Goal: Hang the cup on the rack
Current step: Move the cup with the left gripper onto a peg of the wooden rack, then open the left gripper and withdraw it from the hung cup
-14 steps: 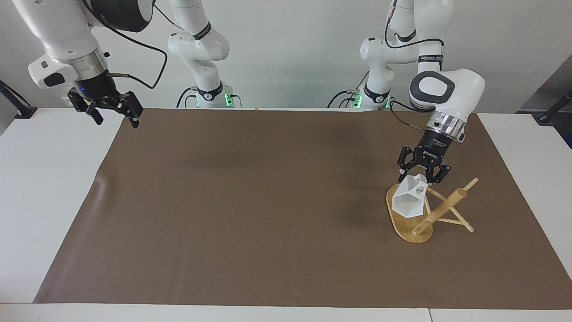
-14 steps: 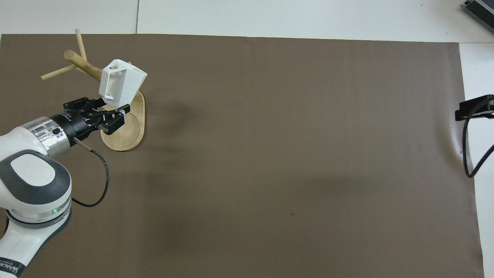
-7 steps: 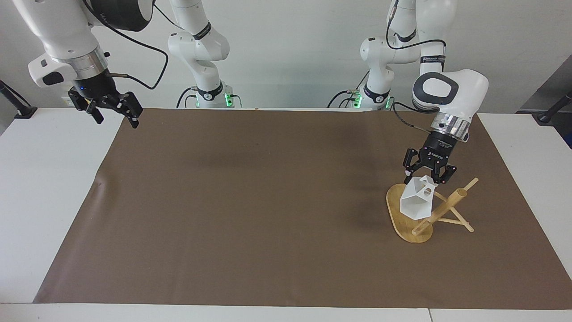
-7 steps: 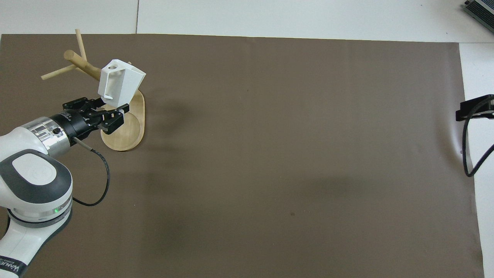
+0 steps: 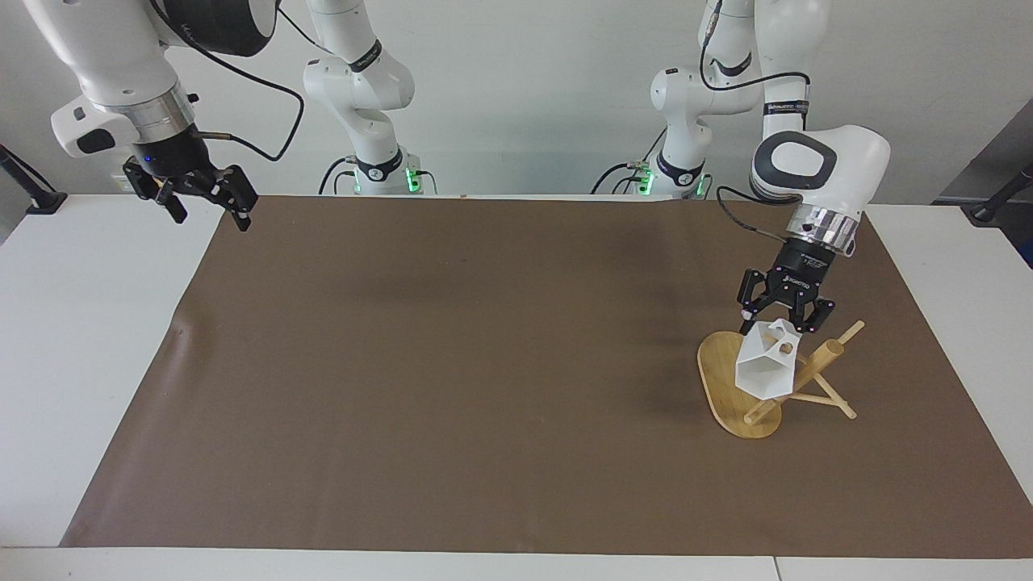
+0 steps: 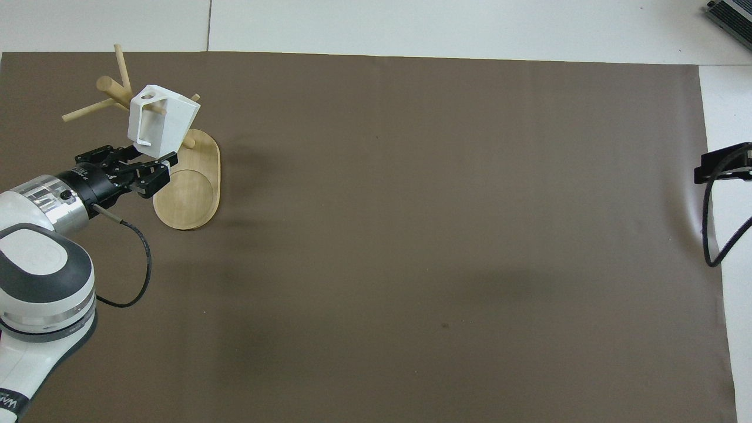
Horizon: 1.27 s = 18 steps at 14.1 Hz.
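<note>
In the facing view the left gripper (image 5: 784, 326) hangs at the right of the frame, just above the middle, its fingers clamped on the upper edge of the cup (image 5: 768, 369), beside the blocky handle with its round hole; the cup is white and faceted, tilted, its open rim turned toward the camera and downward; it sits against the rack (image 5: 746, 399), in front of the thick post and over the oval base, with thin pegs showing around it; whether a peg passes through the handle cannot be told from this view; in the overhead view, at the upper left of the frame, a peg appears to run across the top of the cup's handle; the rack stands on the brown mat (image 5: 484, 363); the right gripper (image 5: 206, 206) waits at the upper left of the facing frame, above the mat's corner, fingers spread apart and holding nothing.
</note>
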Available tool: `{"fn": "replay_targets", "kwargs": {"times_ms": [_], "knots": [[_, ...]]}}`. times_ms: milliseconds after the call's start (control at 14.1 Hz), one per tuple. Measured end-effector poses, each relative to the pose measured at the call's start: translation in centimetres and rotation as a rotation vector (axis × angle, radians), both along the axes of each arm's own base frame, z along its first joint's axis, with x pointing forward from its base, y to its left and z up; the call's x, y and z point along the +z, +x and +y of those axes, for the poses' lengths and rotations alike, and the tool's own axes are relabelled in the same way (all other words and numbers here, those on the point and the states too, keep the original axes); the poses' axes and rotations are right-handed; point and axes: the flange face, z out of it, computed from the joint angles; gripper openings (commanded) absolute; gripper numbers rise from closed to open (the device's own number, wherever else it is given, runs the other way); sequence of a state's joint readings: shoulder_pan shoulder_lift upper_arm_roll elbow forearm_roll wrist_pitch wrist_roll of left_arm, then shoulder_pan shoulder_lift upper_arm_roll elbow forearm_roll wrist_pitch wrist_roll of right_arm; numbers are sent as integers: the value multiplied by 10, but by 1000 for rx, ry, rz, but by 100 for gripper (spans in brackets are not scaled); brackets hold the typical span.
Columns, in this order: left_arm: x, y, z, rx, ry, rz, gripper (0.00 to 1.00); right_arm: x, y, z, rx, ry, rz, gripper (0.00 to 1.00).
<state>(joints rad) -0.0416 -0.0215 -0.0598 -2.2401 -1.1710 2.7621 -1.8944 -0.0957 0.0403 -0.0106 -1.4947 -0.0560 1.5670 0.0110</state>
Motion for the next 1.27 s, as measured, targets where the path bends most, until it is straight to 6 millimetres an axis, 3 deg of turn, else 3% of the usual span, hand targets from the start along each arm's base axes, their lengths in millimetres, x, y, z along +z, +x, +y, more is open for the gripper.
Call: {"fn": "replay_targets", "kwargs": {"times_ms": [71,212,566,778,990,1273], "knots": [[-2,0,1,2,0,4,0,0,0,0,0,0,0,100],[-5,1,2,4,1,9,100,0,0,0,0,0,1,100],[-2,3,1,-8,12,1,100,-1,0,0,1,0,2,100],[9,5,-10,-136,80,4,100,-2,0,5,-2,63,-4,100],[33,0,-13,-347,213,32,100,-2,0,4,-10,106,-9,100],[86,-11,-10,-550,374,71,100,-2,0,4,6,109,-9,100]]}}
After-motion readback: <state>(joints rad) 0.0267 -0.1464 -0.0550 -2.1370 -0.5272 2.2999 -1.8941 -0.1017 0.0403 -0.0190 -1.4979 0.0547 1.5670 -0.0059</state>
